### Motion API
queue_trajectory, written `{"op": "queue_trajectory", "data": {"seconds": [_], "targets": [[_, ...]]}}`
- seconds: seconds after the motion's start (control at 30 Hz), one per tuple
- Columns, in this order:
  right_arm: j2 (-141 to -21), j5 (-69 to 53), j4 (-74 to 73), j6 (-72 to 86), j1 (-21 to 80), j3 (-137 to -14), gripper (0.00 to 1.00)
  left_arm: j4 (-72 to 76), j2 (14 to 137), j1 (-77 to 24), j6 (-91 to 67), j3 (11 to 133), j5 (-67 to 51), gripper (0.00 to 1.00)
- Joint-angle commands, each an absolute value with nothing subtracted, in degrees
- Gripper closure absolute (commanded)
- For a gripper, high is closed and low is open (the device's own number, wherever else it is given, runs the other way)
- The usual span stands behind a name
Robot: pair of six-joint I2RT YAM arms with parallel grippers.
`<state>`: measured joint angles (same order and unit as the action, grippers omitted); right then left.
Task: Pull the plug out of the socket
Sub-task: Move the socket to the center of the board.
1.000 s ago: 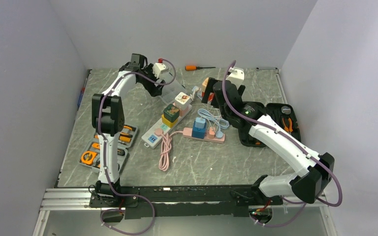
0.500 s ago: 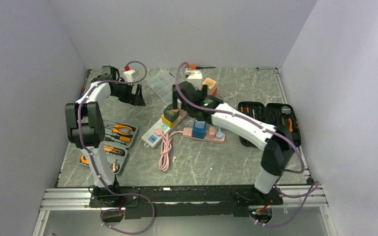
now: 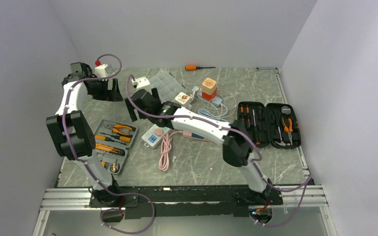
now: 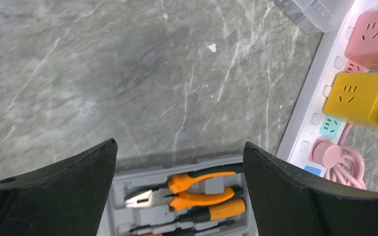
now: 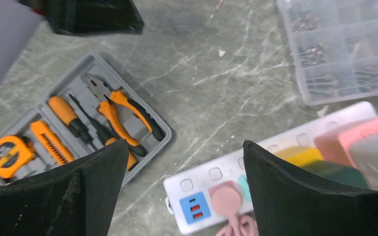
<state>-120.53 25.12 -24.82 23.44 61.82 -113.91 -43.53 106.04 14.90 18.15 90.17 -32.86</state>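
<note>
A white power strip lies slantwise at the table's middle, its near end showing in the top view. A round pink plug sits in its socket beside a blue USB panel, and its pink cord is coiled in front. A yellow cube adaptor and a pink one stand further along the strip. My right gripper hangs open above the strip's near end, touching nothing. My left gripper is open at the back left, over bare table and the tool case edge.
A grey tool case with orange pliers lies left of the strip. A clear organiser box sits behind it. An open black tool case is at the right, an orange cube and a screwdriver at the back.
My right arm has swung left from the back middle to above the strip's near end. My left arm has drawn back toward the back left corner. Both grippers stay open.
</note>
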Motion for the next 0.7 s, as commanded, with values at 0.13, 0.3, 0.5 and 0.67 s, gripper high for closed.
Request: {"op": "queue_trajectory", "data": {"seconds": [0.13,0.3,0.5,0.67], "targets": [[-133.4,18.7,-21.5,19.9,59.3,-119.8,0.12,-44.9,96.3,17.3,19.0,86.8,-31.1,0.01],[-138.5,20.3,-21.8,19.0,58.4,-123.9,0.12,-47.3,95.7,18.6,19.6,87.9,-29.7,0.01],[-143.3,21.8,-26.3,21.3,56.6,-126.5,0.13,-44.9,93.6,18.6,19.5,85.4,-29.9,0.01],[-137.6,25.8,-26.7,24.3,55.1,-114.1,0.15,-44.4,94.5,18.6,19.0,85.6,-30.2,0.01]]}}
